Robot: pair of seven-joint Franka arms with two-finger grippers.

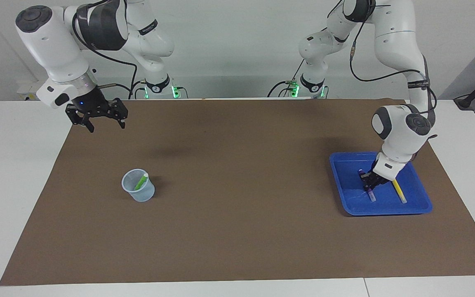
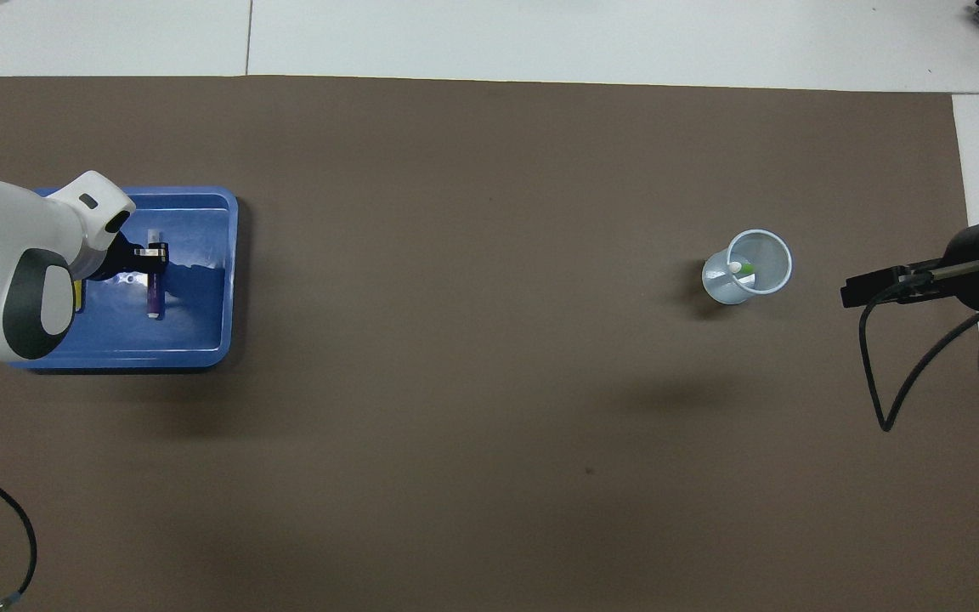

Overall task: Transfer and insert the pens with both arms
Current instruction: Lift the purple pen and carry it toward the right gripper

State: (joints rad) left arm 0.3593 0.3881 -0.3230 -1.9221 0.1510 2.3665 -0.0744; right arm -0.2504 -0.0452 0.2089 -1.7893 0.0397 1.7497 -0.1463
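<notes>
While the right gripper (image 1: pixel 102 122) waits spread open and empty near the cup (image 1: pixel 138 185) holding the green pen (image 1: pixel 141 181), the left gripper (image 1: pixel 370 183) straddles the purple pen (image 2: pixel 153 293), whose long axis runs near-to-far in the tray (image 1: pixel 386 208) beside the yellow pen (image 1: pixel 399 191); grip unconfirmed.

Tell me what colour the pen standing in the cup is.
Bright green pen with a pale tip; the facing view shows it best.

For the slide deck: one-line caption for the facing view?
Left gripper down on purple pen in blue tray; green pen in cup; right gripper waits.
</notes>
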